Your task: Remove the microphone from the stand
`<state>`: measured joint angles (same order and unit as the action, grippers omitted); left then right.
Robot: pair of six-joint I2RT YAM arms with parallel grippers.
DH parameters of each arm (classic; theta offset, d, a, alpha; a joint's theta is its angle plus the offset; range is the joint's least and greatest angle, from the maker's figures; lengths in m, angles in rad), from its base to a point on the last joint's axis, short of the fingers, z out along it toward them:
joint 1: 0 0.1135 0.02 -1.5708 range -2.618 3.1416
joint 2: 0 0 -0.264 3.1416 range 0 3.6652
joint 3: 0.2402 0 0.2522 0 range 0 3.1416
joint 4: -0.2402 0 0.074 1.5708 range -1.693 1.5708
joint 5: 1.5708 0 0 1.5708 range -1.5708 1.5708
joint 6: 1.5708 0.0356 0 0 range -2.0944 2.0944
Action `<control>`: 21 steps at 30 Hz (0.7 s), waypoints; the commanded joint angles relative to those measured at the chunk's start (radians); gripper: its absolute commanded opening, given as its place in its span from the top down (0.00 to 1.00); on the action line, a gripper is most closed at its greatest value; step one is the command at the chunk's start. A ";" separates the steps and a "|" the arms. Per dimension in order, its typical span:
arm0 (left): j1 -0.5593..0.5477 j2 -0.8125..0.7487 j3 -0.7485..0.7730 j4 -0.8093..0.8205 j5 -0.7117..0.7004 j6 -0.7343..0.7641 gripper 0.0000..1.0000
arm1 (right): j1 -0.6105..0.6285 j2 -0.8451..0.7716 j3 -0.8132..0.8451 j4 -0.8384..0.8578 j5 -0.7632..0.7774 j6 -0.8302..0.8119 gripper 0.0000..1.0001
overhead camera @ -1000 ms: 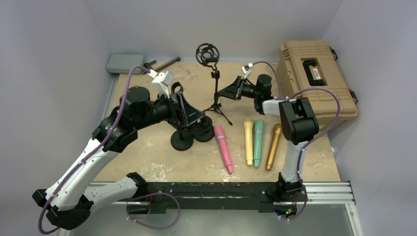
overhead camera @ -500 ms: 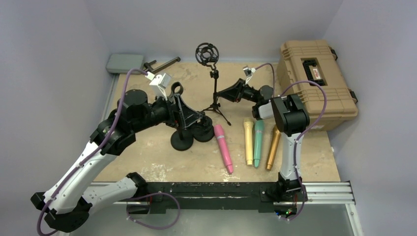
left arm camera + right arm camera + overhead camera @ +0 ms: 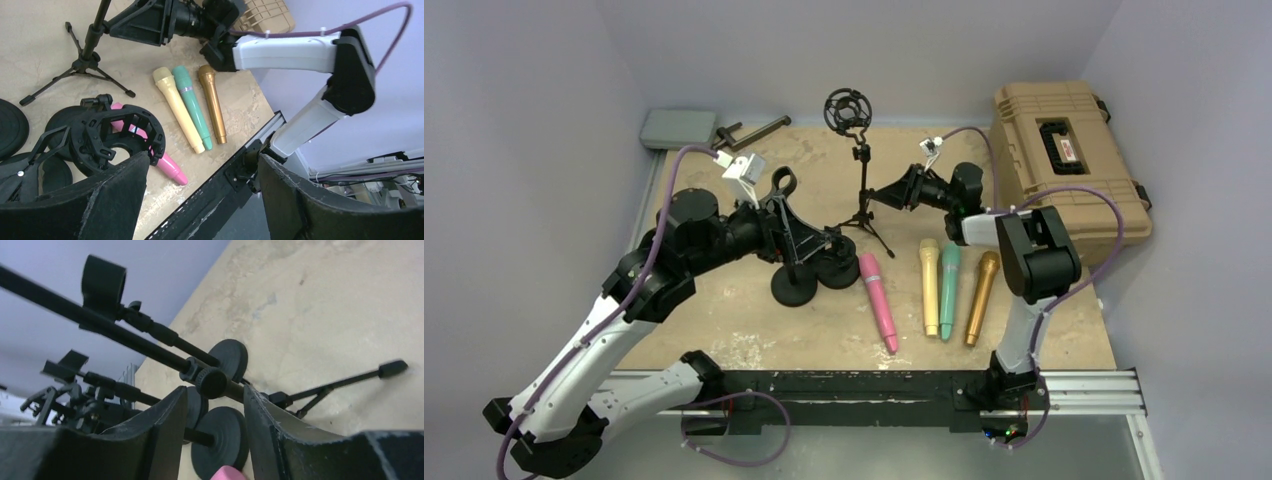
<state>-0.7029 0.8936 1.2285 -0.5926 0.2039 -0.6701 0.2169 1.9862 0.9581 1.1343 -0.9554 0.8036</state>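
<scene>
Right, the right gripper (image 3: 215, 390) sits part-open astride the tripod stand (image 3: 150, 347), a finger either side of its pole at the clamp knob, not visibly clamped. The left gripper (image 3: 202, 156) gapes wide above an empty shock mount (image 3: 117, 132), holding nothing. No mount shows a mic. The pink microphone (image 3: 877, 300), cream microphone (image 3: 930, 290), teal microphone (image 3: 949, 278) and gold microphone (image 3: 980, 298) lie flat on the table (image 3: 724, 320). Best play: brace that pole gently so the tripod can't tip, and check the top mount (image 3: 845, 110) before pulling anything.
</scene>
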 commanded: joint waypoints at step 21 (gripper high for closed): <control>-0.003 -0.034 -0.025 0.065 0.013 -0.013 0.23 | 0.055 -0.172 0.240 -0.942 0.294 0.396 0.55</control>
<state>-0.7029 0.8761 1.1961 -0.5625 0.2096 -0.6716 0.2558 1.8011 1.1725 0.1848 -0.7113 1.0855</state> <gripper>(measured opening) 0.775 0.474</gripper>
